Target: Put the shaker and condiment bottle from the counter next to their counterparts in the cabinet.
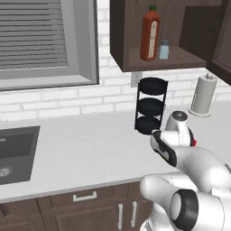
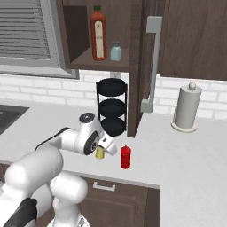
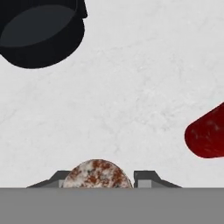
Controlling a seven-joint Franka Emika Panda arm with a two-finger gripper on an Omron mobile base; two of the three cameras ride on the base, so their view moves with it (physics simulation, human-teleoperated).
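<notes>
Reaching low over the white surface (image 2: 186, 150), the hand (image 2: 103, 146) sat over the shaker (image 2: 100, 153), whose yellow-green body peeked out below the wrist in the right base view. In the hand view its speckled cap (image 3: 97, 174) lay between the two fingertips (image 3: 146, 176), cut off by the bottom edge; whether they pressed it I could not tell. The condiment bottle (image 2: 125, 157) stood upright just beside, at three o'clock of the shaker. At twelve o'clock rose a black tiered rack (image 2: 111, 106). Above, in the cabinet (image 2: 84, 60), stood the tall sauce bottle (image 2: 98, 34) and pale blue shaker (image 2: 115, 51).
</notes>
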